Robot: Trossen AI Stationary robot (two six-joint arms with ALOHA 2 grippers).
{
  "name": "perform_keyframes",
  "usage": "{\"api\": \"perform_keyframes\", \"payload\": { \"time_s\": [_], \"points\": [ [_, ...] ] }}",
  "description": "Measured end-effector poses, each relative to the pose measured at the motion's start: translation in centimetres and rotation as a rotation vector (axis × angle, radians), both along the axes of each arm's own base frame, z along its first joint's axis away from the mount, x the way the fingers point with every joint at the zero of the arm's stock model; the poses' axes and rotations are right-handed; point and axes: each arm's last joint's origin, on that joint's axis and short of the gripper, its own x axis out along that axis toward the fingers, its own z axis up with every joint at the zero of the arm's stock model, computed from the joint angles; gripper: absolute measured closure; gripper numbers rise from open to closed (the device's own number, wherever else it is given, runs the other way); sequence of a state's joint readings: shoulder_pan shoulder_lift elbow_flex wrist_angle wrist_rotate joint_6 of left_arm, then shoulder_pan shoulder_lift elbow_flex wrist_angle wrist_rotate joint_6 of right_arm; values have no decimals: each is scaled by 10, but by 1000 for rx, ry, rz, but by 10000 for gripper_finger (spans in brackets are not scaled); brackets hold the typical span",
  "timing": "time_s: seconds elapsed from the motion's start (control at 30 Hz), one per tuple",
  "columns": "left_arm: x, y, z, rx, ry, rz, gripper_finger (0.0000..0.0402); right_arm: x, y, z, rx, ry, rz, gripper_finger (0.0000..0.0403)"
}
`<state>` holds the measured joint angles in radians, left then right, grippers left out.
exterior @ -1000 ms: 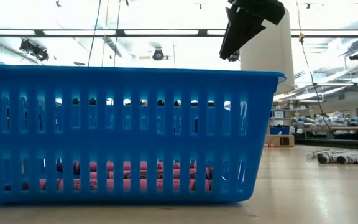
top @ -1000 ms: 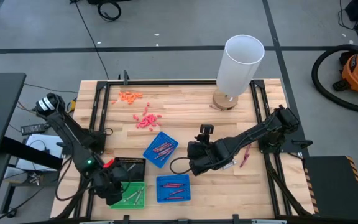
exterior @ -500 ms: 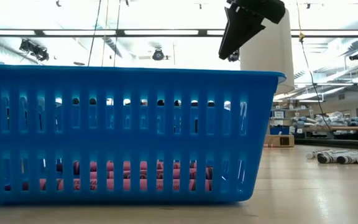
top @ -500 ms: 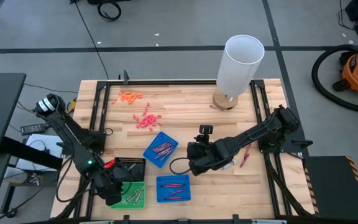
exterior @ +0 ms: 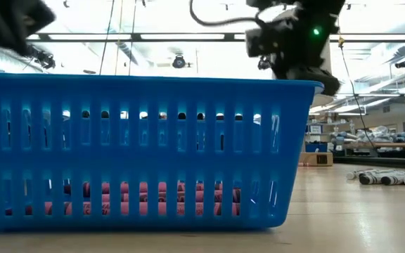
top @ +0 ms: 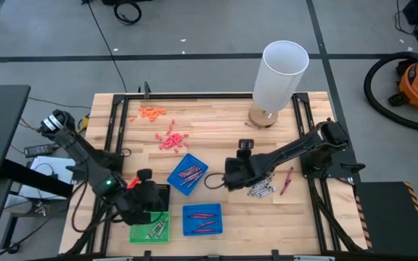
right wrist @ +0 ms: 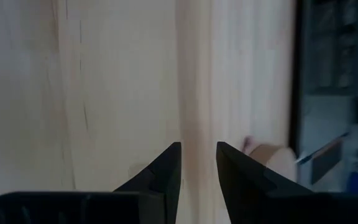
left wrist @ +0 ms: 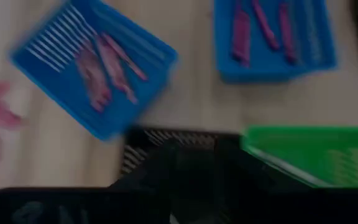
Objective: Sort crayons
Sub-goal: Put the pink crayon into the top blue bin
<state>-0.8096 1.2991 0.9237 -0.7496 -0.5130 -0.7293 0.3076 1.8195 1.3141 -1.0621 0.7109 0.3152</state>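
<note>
Blue plastic marks the landmark here: in the high view a tilted blue tray (top: 187, 173) sits mid-desk (top: 216, 127), holding maroon crayons (top: 189, 172). A second blue tray (top: 202, 219) nearer the front edge holds more of them, and a green tray (top: 151, 230) beside that one holds grey sticks. A loose heap of grey crayons (top: 262, 189) lies on bare wood to the right of the tilted tray, with one red crayon (top: 286, 181) further right. Pink bits (top: 171, 139) lie behind the tilted tray. The right hand (top: 232, 174) hangs between the tilted tray and the heap; the left hand (top: 146, 200) is just left of the tilted tray, above a black tray (top: 158, 190).

In the low view a blue basket wall (exterior: 146, 151) fills the foreground, pink showing through its slots, dark arm parts above.

The left wrist view shows both blue trays and the green one; I cannot tell how that hand's fingers stand.

The right wrist view looks down on bare wood; its fingers (right wrist: 166, 168) are slightly parted and grasp nothing.

The crayons should be light, stiff, waxy, apt to roll and possibly to snap; take one across its middle, from the heap's outer side. There is open wood around the heap, but tray rims and the desk's right rail sit close.
</note>
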Motion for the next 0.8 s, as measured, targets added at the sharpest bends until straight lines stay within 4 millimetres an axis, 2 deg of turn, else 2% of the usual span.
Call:
{"api": "perform_keyframes", "payload": {
  "time_s": [0.2, 0.4, 0.63, 0.8],
  "points": [
    [12, 16, 2, 188, -61, 7, 285, -29, -38, -7, 156, 34, -44, 292],
    [25, 33, 3, 337, -67, 20, 285, -55, -80, -14, 261, -42, -88, 292],
    [37, 55, 3, 499, -12, -16, 285, -61, -137, -30, 333, -153, -89, 292],
    [44, 70, 3, 566, 38, -33, 285, -60, -185, -36, 369, -167, -163, 292]
  ]
}}
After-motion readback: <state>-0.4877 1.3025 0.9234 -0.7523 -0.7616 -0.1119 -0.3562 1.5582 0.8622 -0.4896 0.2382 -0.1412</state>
